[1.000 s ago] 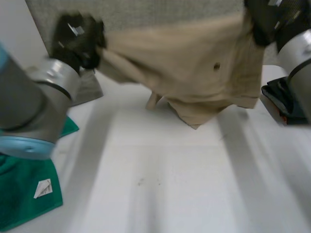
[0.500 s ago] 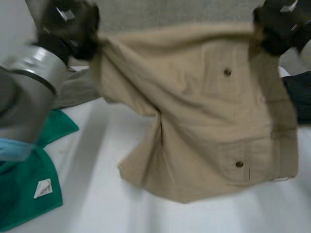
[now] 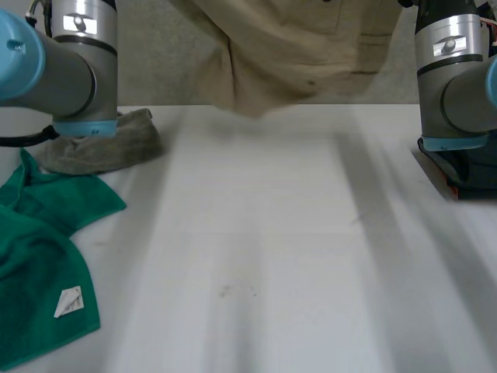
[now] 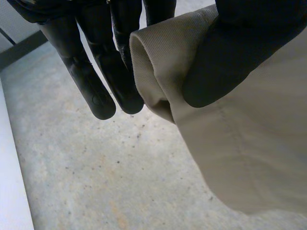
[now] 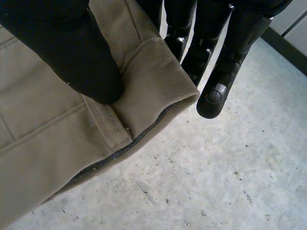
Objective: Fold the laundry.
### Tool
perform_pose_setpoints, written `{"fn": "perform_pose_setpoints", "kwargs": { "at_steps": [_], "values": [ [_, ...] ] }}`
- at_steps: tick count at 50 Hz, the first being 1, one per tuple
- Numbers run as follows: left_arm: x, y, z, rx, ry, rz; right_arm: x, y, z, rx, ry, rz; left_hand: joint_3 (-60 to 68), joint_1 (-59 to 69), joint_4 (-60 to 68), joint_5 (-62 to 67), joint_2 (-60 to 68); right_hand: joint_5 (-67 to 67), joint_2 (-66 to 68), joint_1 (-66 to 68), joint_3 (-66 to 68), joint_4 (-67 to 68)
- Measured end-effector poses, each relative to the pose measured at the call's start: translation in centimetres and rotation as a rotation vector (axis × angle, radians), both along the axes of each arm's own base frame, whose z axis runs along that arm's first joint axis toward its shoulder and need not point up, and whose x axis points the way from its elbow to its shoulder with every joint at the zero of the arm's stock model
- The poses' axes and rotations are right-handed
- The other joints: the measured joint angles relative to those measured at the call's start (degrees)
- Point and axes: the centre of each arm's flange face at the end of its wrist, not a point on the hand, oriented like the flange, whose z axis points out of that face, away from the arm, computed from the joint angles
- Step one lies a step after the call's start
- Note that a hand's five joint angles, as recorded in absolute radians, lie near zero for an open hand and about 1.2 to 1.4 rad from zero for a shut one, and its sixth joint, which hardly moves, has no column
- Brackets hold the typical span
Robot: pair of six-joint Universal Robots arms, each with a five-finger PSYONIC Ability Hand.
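Observation:
A tan pair of shorts [image 3: 287,47] with buttoned pockets hangs in the air over the far part of the white table [image 3: 264,256], between my two raised arms. In the left wrist view my left hand [image 4: 240,52] pinches a rolled edge of the tan cloth [image 4: 240,153] between thumb and fingers. In the right wrist view my right hand [image 5: 72,48] grips a waistband corner of the shorts [image 5: 57,139], thumb pressing the cloth against the fingers. My left arm [image 3: 70,70] and right arm [image 3: 454,70] stand upright at either side.
A green cloth [image 3: 39,256] with a white label lies at the table's near left. A crumpled grey-olive cloth [image 3: 109,144] sits behind it by the left arm. A dark garment [image 3: 466,175] lies at the right edge.
Both hands have gone up past the top of the head view, lifting the spread shorts. Their lower edge, which hung low over the table, now hangs high at the far side.

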Motion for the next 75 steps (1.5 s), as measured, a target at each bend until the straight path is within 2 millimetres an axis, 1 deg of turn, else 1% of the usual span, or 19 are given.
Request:
{"fn": "perform_pose_setpoints", "kwargs": {
  "at_steps": [4,7,16,18,20,24,31,40,47,53,56,60,63,64,65,66,69,70,75],
  "values": [
    [0.1,0.7,-2.8,0.089,-0.040,-0.006,0.0,0.2,-1.3,0.129,0.040,0.020,0.0,0.0,0.0,0.0,0.0,0.0,0.0,0.0,0.0,0.0],
    [0.6,1.8,-6.6,0.220,-0.095,-0.008,-0.2,0.7,-4.0,0.295,0.099,0.027,0.1,0.0,0.0,0.0,0.0,0.0,0.0,0.0,0.0,0.0],
    [2.4,7.0,-18.8,0.627,-0.272,-0.017,-1.2,5.1,-15.8,0.826,0.346,0.031,0.3,0.0,0.0,0.0,0.2,0.0,0.0,0.0,0.0,0.0],
    [2.7,7.8,-20.3,0.679,-0.297,-0.018,-1.3,5.6,-17.1,0.866,0.380,0.026,0.3,0.0,0.0,0.0,0.2,0.0,0.0,0.0,0.0,0.0],
    [3.0,9.1,-22.5,0.761,-0.342,-0.019,-1.8,6.8,-20.1,0.951,0.470,0.006,0.3,0.0,0.0,0.0,0.2,0.0,0.0,0.0,0.0,0.0],
    [3.4,10.8,-24.5,0.860,-0.423,-0.010,-2.4,7.9,-21.9,1.003,0.539,-0.017,0.3,0.0,0.0,0.0,0.2,0.0,0.0,0.0,0.0,0.0],
    [4.8,14.1,-24.2,0.976,-0.543,0.009,-3.5,10.4,-21.8,1.066,0.605,-0.029,0.3,0.0,0.0,0.0,0.2,0.0,0.0,0.0,0.0,0.0],
    [6.2,20.6,-22.3,1.094,-0.658,-0.034,-5.3,16.1,-21.2,1.240,0.756,0.000,-0.8,-0.7,-1.3,-0.7,-0.9,0.0,0.0,0.0,0.0,0.0],
    [6.5,23.8,-21.1,1.133,-0.725,-0.074,-6.5,19.1,-21.9,1.320,0.859,0.017,-38.4,-35.5,-38.9,-36.2,-38.9,0.0,0.0,0.0,0.0,0.0],
    [6.2,21.5,-18.3,1.029,-0.655,-0.045,-7.1,18.6,-21.7,1.303,0.839,0.003,-50.1,-46.2,-51.2,-48.7,-50.6,0.0,0.0,0.0,0.0,0.0],
    [5.7,18.0,-16.8,0.920,-0.578,-0.022,-7.4,17.6,-21.4,1.268,0.802,-0.007,-50.5,-46.6,-51.4,-49.1,-51.0,0.0,0.0,0.0,0.0,0.0],
    [4.4,13.6,-16.6,0.820,-0.538,-0.054,-7.5,16.9,-21.2,1.238,0.778,-0.013,-50.3,-46.5,-51.3,-48.7,-50.8,0.0,0.0,0.0,0.0,0.0],
    [3.1,10.3,-17.6,0.782,-0.543,-0.114,-7.5,16.6,-21.2,1.222,0.768,-0.017,-47.7,-43.8,-48.5,-45.6,-48.0,0.0,0.0,0.0,0.0,0.0],
    [3.1,10.3,-17.6,0.782,-0.543,-0.114,-7.5,16.6,-21.2,1.222,0.768,-0.017,-47.7,-43.8,-48.5,-45.6,-48.0,0.0,0.0,0.0,0.0,0.0],
    [2.0,7.6,-19.3,0.775,-0.558,-0.169,-7.5,16.4,-21.2,1.211,0.763,-0.020,-45.5,-41.9,-46.4,-43.5,-45.9,0.0,0.0,0.0,0.0,0.0],
    [1.6,6.4,-20.2,0.779,-0.566,-0.192,-7.5,16.4,-21.2,1.207,0.761,-0.021,-44.1,-40.6,-45.1,-42.2,-44.6,0.0,0.0,0.0,0.0,0.0],
    [1.1,4.8,-21.7,0.790,-0.577,-0.227,-7.5,16.3,-21.2,1.201,0.759,-0.024,-43.1,-39.6,-44.1,-41.1,-43.5,0.0,0.0,0.0,0.0,0.0],
    [0.7,3.4,-23.3,0.806,-0.589,-0.261,-7.5,16.1,-21.2,1.195,0.755,-0.028,-40.9,-37.2,-41.7,-38.8,-41.4,0.0,0.0,0.0,0.0,0.0],
    [0.2,1.7,-25.8,0.838,-0.602,-0.312,-7.6,15.8,-21.2,1.190,0.749,-0.036,-35.4,-31.4,-36.1,-33.3,-35.8,0.0,0.0,0.0,0.0,0.0]
  ]
}}
